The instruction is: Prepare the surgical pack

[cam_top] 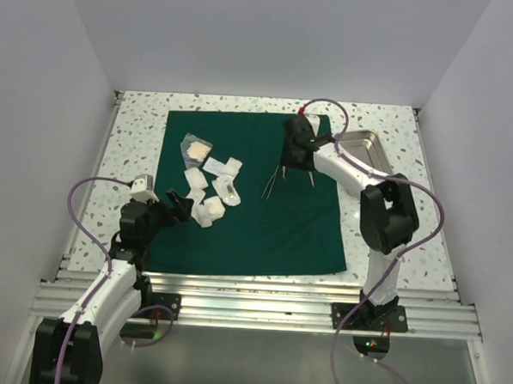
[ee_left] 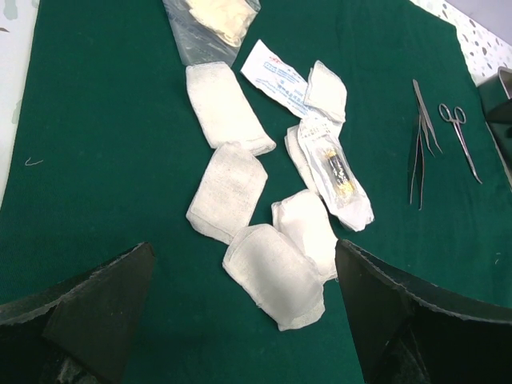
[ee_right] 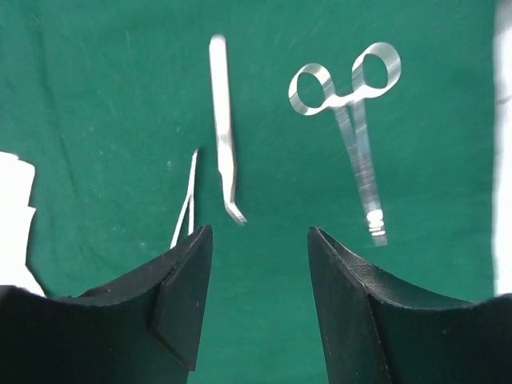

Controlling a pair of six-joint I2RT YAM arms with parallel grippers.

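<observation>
The surgical pack's dark green drape lies spread flat as a large square sheet; it also shows in the left wrist view and the right wrist view. Several white gauze packets lie on its left half. My left gripper is open and empty, low over the nearest gauze pad. My right gripper is open and empty above the drape, just short of the steel scissors, the bent forceps and thin tweezers.
A shiny steel tray stands on the speckled table off the drape's right edge, behind the right arm. A clear bag and a sealed pouch with a dark item lie among the gauze. White walls enclose the table.
</observation>
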